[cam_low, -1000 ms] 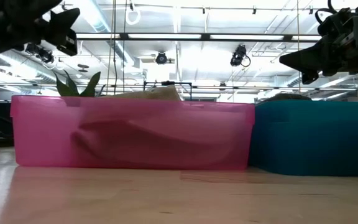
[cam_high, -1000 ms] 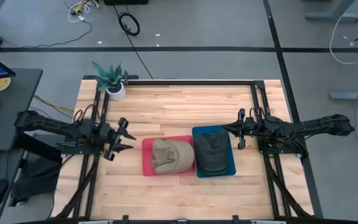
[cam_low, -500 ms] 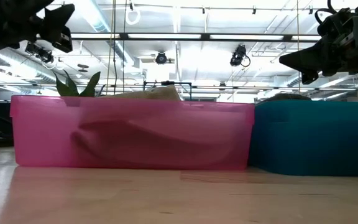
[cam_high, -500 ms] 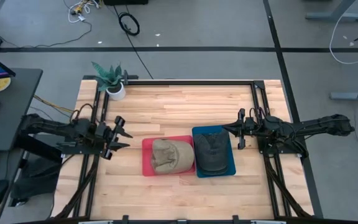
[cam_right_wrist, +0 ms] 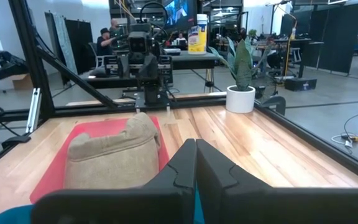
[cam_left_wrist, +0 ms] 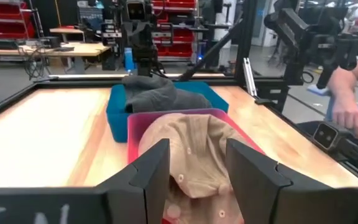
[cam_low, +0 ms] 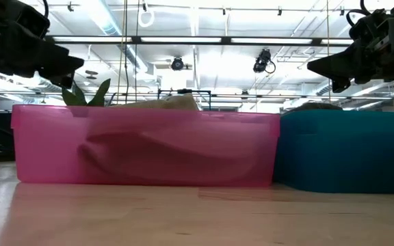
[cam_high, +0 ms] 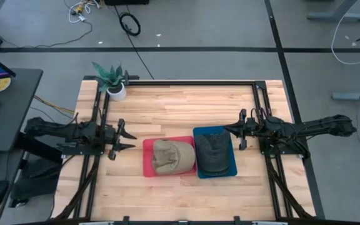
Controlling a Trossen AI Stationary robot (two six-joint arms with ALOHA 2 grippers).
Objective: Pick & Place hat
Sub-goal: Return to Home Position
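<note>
Your left gripper point(cam_high: 130, 140) hangs over the left side of the desk point(cam_high: 180, 106), near the red bin point(cam_high: 147, 170) but clear of it and pointing toward it. Its jaws are apart: in the left wrist view the two fingers point(cam_left_wrist: 151, 174) stand well separated with nothing between them, and you see the bins through the gap. In the low view this gripper point(cam_low: 63, 65) sits above the red bin's rim.

Your right gripper point(cam_high: 227, 130) is on the other side, over the blue bin's point(cam_high: 232, 167) far right corner, with its tip aimed at the middle of the desk. Its jaws are together and hold nothing: in the right wrist view the fingers point(cam_right_wrist: 194, 168) meet along one seam. In the low view it point(cam_low: 320, 67) also rides above the bin tops.

The brown cap point(cam_high: 170, 156) lies in the red bin and fills most of it. You cannot tell from these views whether more than one cap is stacked there. The black cap point(cam_high: 212, 153) lies in the blue bin. The two bins stand side by side and touching near the front middle of the desk, red on your left and blue on your right.

A plant point(cam_high: 111, 78) stands at the far left corner of the desk, well apart from the bins and both arms.
</note>
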